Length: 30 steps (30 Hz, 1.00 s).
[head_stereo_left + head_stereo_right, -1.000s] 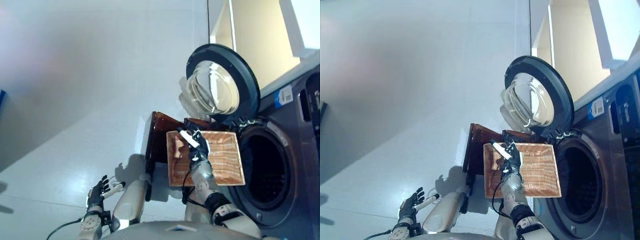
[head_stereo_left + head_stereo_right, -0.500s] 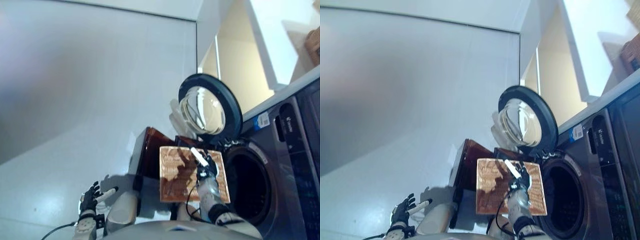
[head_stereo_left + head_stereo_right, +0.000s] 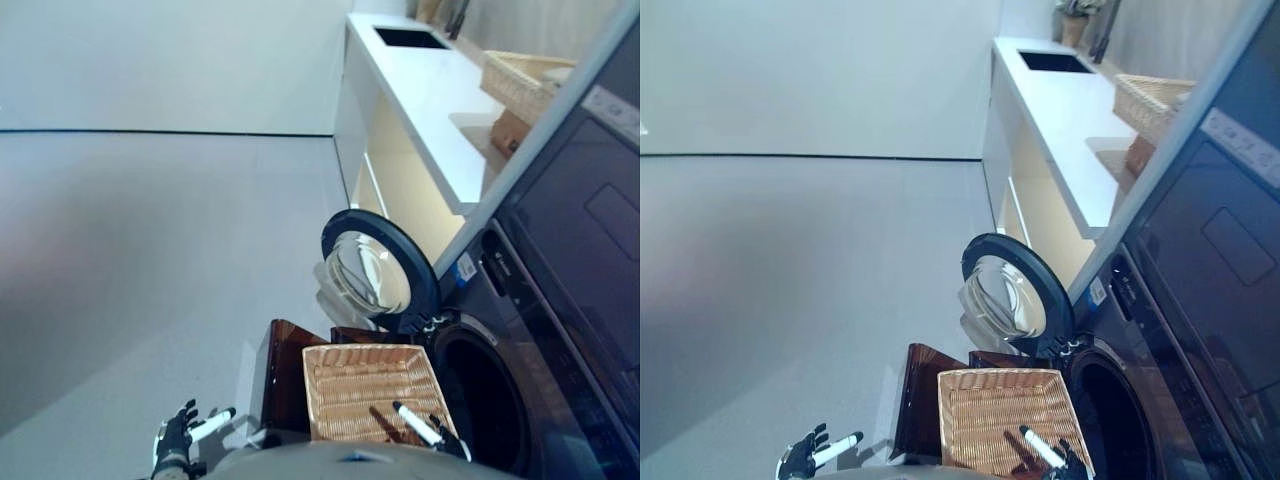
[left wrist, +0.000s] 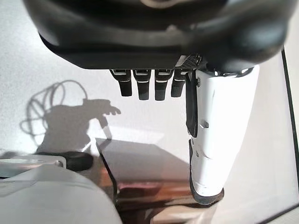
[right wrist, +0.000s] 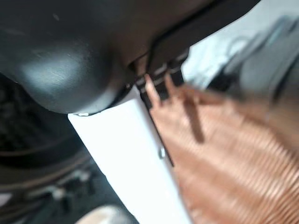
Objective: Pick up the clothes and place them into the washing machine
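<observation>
Grey floor (image 3: 150,250); wicker basket (image 3: 365,390) shows no clothes, washing machine (image 3: 500,400) door (image 3: 375,270) open; both hands relaxed, holding nothing

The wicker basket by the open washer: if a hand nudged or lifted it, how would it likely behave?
The wicker basket looks woven and rigid, so it should hold its shape rather than flop. No clothes show inside, so it is probably light and may slide easily. It sits on a dark stand, so a hard push from the right hand might shift it off.
</observation>
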Available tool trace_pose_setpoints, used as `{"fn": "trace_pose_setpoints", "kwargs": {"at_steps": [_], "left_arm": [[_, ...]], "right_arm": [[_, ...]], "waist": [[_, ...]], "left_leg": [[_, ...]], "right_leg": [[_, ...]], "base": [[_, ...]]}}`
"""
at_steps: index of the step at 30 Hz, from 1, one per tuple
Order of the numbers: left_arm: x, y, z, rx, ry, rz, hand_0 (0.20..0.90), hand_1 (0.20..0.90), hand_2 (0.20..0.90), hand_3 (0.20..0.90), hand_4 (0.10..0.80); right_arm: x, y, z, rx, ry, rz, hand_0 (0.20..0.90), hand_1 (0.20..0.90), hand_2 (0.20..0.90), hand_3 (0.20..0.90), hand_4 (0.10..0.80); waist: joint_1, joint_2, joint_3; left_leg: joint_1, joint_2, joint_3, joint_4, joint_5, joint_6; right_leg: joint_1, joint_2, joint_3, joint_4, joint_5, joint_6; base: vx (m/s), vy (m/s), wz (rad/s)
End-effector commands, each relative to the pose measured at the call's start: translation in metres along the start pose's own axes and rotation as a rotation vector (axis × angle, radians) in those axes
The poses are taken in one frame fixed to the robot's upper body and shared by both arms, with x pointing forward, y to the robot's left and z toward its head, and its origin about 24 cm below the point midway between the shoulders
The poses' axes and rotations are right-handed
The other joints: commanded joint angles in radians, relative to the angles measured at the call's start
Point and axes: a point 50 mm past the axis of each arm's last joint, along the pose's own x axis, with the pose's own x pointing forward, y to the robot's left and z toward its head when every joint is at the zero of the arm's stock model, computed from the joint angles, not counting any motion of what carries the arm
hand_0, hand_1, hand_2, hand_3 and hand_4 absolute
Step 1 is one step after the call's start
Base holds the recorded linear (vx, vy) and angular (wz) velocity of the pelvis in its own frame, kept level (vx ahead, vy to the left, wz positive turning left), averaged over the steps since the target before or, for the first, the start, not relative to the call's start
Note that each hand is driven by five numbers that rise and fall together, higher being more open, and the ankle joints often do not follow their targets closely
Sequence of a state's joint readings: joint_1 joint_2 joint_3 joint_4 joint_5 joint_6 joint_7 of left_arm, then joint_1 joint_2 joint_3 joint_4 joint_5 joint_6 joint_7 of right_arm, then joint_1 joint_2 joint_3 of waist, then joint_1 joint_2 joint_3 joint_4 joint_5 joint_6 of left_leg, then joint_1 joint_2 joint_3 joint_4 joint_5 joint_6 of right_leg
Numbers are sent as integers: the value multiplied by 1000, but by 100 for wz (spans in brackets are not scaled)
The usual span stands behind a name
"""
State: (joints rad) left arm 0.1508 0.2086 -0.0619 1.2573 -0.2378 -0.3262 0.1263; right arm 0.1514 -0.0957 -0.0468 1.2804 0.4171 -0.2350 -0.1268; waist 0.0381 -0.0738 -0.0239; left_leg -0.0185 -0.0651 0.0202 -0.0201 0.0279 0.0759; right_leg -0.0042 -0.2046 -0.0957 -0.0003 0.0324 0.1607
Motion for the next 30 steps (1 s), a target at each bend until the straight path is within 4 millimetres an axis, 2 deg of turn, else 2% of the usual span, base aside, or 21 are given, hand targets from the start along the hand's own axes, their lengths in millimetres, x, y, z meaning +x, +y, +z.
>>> {"fn": "trace_pose_setpoints", "kwargs": {"at_steps": [1,5,14,22,27,30], "left_arm": [[0,3,-1,18,1,-1,900,900,900,900,800],[-2,2,-11,64,57,-36,900,900,900,900,800],[-8,-14,-28,199,162,-175,900,900,900,900,800],[-11,-19,-38,280,222,-237,900,900,900,900,800],[-11,-23,-38,313,242,-253,900,900,900,900,800],[-11,-25,-36,311,239,-262,900,900,900,900,800]], "right_arm": [[4,-20,14,-99,-47,-27,900,900,900,900,800],[1,-44,-2,-170,35,-98,900,900,900,900,800],[-3,-65,-13,-359,140,-148,900,900,900,900,800],[-8,-67,-29,-404,224,-132,900,900,900,900,800],[-6,-71,-21,-442,231,-147,900,900,900,900,800],[-3,-75,-10,-437,217,-167,900,900,900,900,800]], "waist": [[3,18,-29],[-2,25,-55],[-26,44,-91],[-40,48,-115],[-41,54,-126],[-40,56,-130]], "left_leg": [[-22,9,-17,19,-6,-74],[0,13,-14,13,-5,-77],[24,29,-13,2,6,-83],[48,43,-17,25,-8,-84],[55,48,-13,32,-15,-85],[55,50,-13,34,-16,-86]], "right_leg": [[-29,22,-27,42,33,-38],[-12,28,-23,38,31,-40],[12,46,-16,41,15,-48],[37,61,-11,55,-7,-57],[44,67,-5,54,-13,-60],[45,70,-4,52,-14,-61]], "base": [[0,-40,1],[-16,-52,-1],[-26,-39,-3],[-4,-45,0],[-3,-14,-1],[0,0,0]]}}
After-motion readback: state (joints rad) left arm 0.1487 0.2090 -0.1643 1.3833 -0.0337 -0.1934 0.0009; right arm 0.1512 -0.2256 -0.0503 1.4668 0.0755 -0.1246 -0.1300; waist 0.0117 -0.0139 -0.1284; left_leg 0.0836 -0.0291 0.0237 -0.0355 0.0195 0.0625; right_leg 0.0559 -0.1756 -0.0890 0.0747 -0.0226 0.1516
